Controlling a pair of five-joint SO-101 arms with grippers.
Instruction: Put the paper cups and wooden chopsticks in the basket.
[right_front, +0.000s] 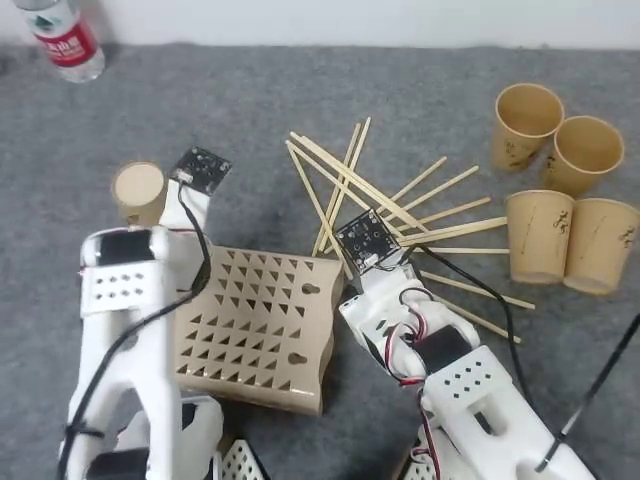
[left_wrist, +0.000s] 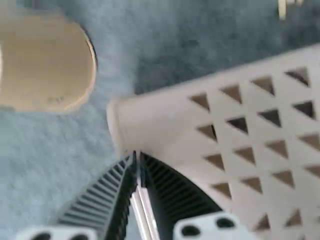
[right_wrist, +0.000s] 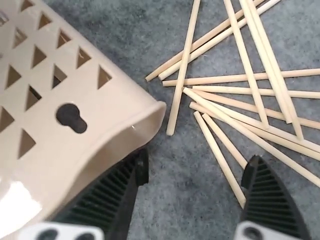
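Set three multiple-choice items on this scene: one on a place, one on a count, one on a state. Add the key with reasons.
1. Where do the chopsticks lie relative to the basket?
A. Inside it
B. Left of it
C. On the table, right of it

2. How many paper cups are there?
A. Three
B. Five
C. Seven

3. How are the fingers of the right gripper?
A. Open
B. Shut on a chopstick
C. Shut on a cup

Key:
1 C: the high view shows them spread on the table between the basket and the grouped cups.
2 B: four are grouped at the far right, and a lone cup sits left of the basket.
3 A: the right wrist view shows a wide gap between them, with nothing held.
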